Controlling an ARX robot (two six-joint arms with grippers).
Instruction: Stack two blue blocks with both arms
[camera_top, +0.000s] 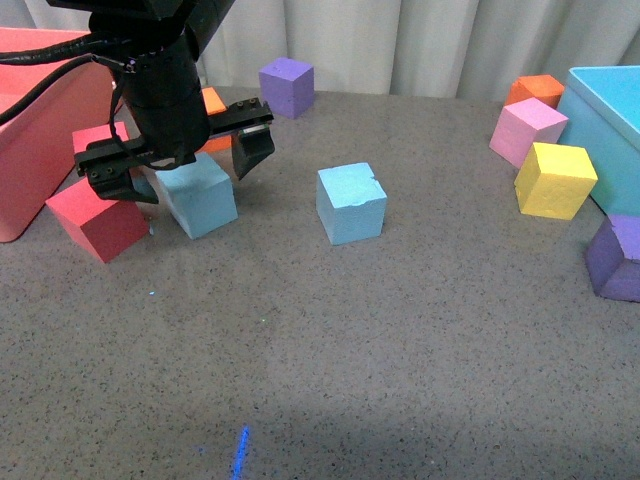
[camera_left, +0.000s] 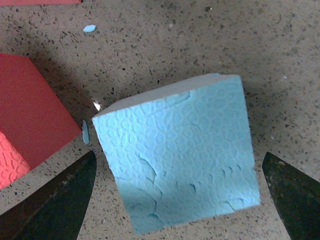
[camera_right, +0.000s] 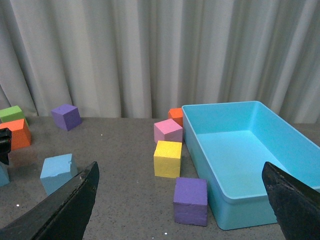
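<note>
One blue block (camera_top: 197, 195) sits at the left of the table, just beside a red cube (camera_top: 95, 220). My left gripper (camera_top: 185, 165) is open and straddles it, one finger on each side. In the left wrist view the block (camera_left: 175, 145) fills the gap between the fingers (camera_left: 55, 200), with space on both sides. The second blue block (camera_top: 351, 203) stands alone mid-table; it also shows in the right wrist view (camera_right: 57, 170). My right gripper (camera_right: 180, 172) is open and empty, held above the table and out of the front view.
A coral bin (camera_top: 35, 120) stands at the far left. A purple cube (camera_top: 287, 85) sits at the back. Pink (camera_top: 527, 130), yellow (camera_top: 555, 180), orange (camera_top: 535, 90) and purple (camera_top: 615, 258) cubes crowd the turquoise bin (camera_top: 610, 120) at the right.
</note>
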